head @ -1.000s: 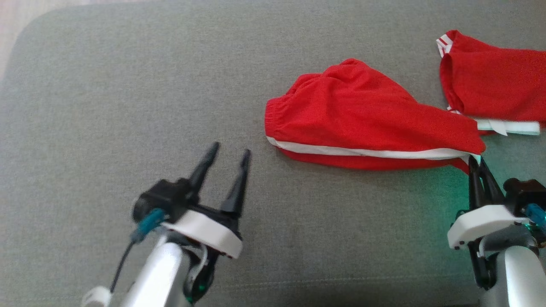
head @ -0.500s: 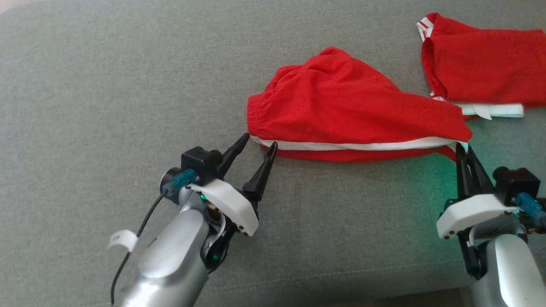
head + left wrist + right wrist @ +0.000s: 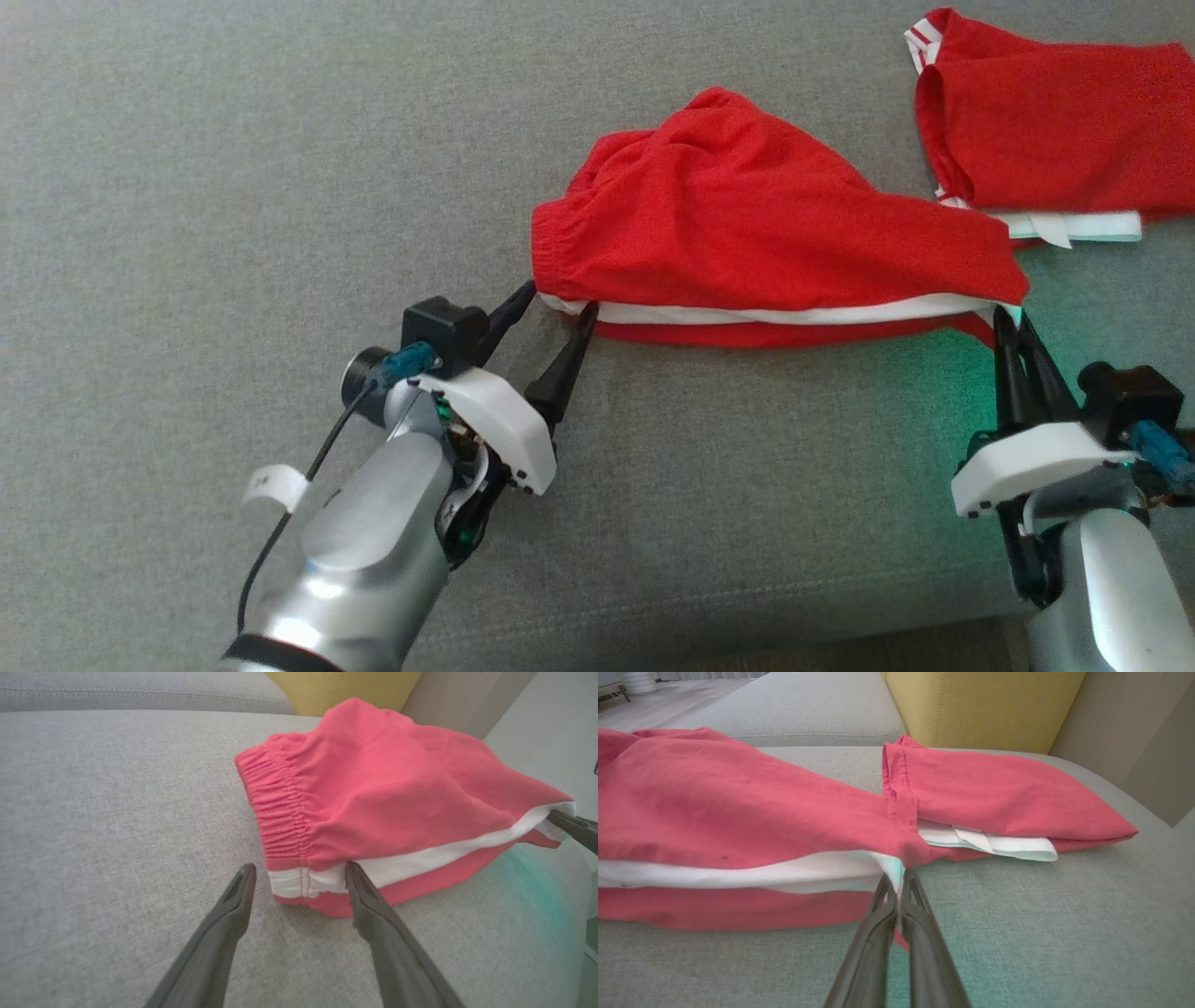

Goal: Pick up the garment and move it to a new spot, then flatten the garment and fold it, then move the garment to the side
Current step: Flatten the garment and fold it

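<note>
Right of the middle of the head view, the red garment (image 3: 766, 224) lies bunched up on the grey sofa (image 3: 233, 187), with its white stripe (image 3: 794, 313) along the near edge. At the stripe's left end, the left gripper (image 3: 560, 299) has its fingers spread wide, one on each side of the stretchy waistband corner (image 3: 289, 882). At the stripe's right end, the right gripper (image 3: 1008, 322) is pinched tight on the garment's corner. Another red piece (image 3: 1055, 121) lies at the upper right. Green light (image 3: 943, 411) glows on the sofa by the right gripper.

Home, grey sofa (image 3: 233, 140), yellow cushion (image 3: 980, 704)
</note>
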{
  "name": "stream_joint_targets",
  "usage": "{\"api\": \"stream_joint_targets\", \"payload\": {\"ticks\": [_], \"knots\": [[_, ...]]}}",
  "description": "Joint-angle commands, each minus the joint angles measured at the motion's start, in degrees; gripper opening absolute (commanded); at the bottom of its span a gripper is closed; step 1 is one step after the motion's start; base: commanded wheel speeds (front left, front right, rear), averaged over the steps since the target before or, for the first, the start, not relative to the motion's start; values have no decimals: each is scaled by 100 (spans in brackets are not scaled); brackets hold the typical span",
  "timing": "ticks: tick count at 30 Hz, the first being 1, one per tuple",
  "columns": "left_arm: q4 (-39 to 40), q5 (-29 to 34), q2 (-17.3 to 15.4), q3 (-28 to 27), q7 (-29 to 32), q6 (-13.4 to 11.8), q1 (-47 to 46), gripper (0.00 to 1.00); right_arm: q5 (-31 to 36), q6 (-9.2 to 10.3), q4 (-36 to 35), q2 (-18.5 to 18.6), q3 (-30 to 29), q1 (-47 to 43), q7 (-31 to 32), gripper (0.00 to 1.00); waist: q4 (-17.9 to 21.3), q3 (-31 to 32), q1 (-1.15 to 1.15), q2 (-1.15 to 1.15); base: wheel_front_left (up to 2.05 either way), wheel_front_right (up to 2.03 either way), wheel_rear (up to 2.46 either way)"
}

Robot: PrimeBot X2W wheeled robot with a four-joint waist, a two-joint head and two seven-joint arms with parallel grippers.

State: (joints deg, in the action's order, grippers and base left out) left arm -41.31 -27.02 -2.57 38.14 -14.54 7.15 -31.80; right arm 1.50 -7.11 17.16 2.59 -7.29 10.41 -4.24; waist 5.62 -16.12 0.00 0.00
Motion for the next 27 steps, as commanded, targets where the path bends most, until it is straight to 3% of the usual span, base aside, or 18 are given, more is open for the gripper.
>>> {"api": "stream_joint_targets", "payload": {"ticks": [1,6,7,8,17,27], "knots": [[106,33,-63,-128,-46,33,-271,100,-44,-37,-209,29,145,217,-73,0,12,-31,0,0,0,0,0],[119,-5,-57,-43,-46,33,-318,100,-40,-37,-204,29,133,206,-61,0,19,-55,0,0,0,0,0],[110,-45,-55,37,-46,34,-324,39,-35,-37,-197,29,123,203,-51,0,12,-54,0,0,0,0,0],[112,-54,-55,73,-46,34,-329,0,-33,-37,-193,29,118,205,-46,0,5,-51,0,0,0,0,0],[587,81,-189,-36,-46,34,-141,0,22,-37,-263,29,113,272,-157,0,-129,98,0,0,0,0,0],[1920,583,-506,-690,-46,-58,6,0,334,-37,-934,93,323,651,-412,0,-283,517,0,0,0,0,0]]}}
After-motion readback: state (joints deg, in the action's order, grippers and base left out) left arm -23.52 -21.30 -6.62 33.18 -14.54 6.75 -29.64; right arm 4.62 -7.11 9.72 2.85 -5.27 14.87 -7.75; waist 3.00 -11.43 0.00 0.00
